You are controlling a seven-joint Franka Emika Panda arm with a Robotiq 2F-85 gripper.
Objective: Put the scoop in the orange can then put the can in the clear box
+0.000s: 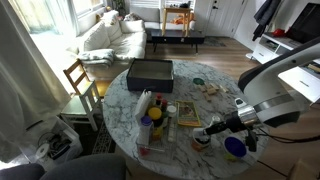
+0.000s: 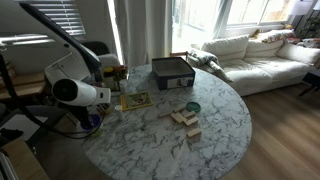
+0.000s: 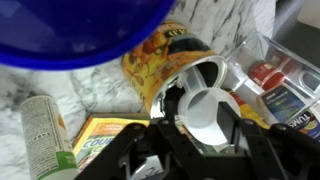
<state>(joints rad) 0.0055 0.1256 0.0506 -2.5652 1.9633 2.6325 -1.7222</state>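
In the wrist view the orange can [image 3: 165, 60] stands upright on the marble table, its mouth facing my gripper. The white scoop [image 3: 205, 98] sits at that mouth, its round bowl toward the camera. My gripper [image 3: 203, 114] straddles the scoop, jaws parted, one black finger on each side of the bowl. The clear box [image 3: 288, 58] lies just right of the can with packets inside. In an exterior view the gripper [image 1: 207, 131] is low over the table's near edge, beside the long clear box [image 1: 143, 128].
A blue disc [image 3: 80, 30] [image 1: 234, 148] fills the top of the wrist view, by the gripper. A white tin [image 3: 40, 140] and a yellow packet [image 3: 95, 135] lie left. A dark grey box [image 1: 150, 72], wooden blocks [image 1: 210, 90] and a green dish [image 2: 192, 106] lie farther off.
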